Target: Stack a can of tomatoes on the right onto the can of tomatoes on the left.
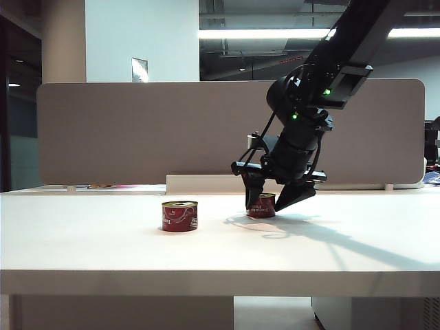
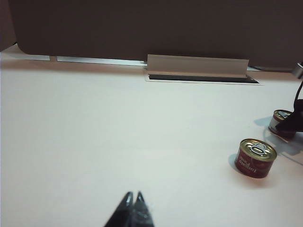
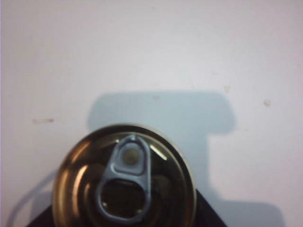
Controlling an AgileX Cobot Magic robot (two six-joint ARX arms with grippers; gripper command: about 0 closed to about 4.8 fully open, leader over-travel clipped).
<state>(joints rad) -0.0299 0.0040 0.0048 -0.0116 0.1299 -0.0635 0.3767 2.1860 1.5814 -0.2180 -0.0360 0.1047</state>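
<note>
While the right gripper (image 1: 275, 201) straddles and half hides the right can (image 1: 264, 206), jaws apart, the left gripper (image 2: 133, 204) shows only closed tips.

Ceiling strip lights (image 1: 275, 33) glare at upper centre; my arm's shadow streaks lower right across the white table (image 1: 103, 247). My wrist close-up is soft.

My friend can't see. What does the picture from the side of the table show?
The right gripper reaches down around the right tomato can on a white table, fingers on both sides. Another tomato can stands alone to its left. The left gripper isn't visible here.
</note>
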